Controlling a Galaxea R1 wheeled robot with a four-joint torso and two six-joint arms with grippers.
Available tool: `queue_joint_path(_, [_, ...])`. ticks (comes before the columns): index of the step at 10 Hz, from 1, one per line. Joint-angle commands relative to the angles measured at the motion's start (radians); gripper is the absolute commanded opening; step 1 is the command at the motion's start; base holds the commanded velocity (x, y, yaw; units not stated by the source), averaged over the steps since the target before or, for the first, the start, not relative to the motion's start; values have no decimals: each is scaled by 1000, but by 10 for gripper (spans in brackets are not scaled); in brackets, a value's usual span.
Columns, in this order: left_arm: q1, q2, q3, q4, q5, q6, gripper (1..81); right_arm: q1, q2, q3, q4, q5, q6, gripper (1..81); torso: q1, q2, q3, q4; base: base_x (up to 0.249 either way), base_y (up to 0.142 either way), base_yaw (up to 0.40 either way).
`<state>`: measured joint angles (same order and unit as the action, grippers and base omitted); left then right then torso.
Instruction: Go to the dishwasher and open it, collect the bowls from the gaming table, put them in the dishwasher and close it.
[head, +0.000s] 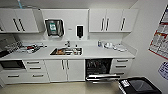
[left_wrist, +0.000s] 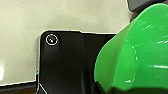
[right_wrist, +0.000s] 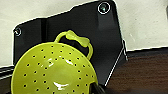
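Dishwasher (head: 102, 70) stood open at the far wall, under the white desk (head: 100, 53), right of the double-door cabinet (head: 67, 70); its door (head: 102, 77) lay dropped flat and the dark racks inside showed, though what sat in them was too blurred to tell. So the opening looked done, and the robot faced the kitchen with items in hand, which suggested the collecting was at least partly done; loading and closing remained. The left wrist view showed a green bowl (left_wrist: 135, 52) large and close, apparently carried by the left hand, whose fingers I could not make out. The right wrist view showed a yellow-green perforated strainer bowl (right_wrist: 53, 68) with a loop handle, seemingly carried likewise; finger state unclear. The sink (head: 66, 51) held some dishes.
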<state>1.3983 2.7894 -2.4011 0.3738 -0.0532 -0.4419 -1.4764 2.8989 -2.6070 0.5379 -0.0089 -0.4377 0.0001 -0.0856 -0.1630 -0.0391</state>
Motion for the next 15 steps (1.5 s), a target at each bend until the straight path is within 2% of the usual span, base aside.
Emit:
queue_joint_path(1, [-51, -13, 13, 10, 38, 6, 10, 47, -13, 3, -4, -71, -4, 10, 0, 0, 0, 0, 105, 0, 0])
queue_joint_path(15, [-49, -14, 14, 10, 38, 6, 10, 46, -11, 3, -4, -69, -6, 10, 0, 0, 0, 0, 128, 0, 0])
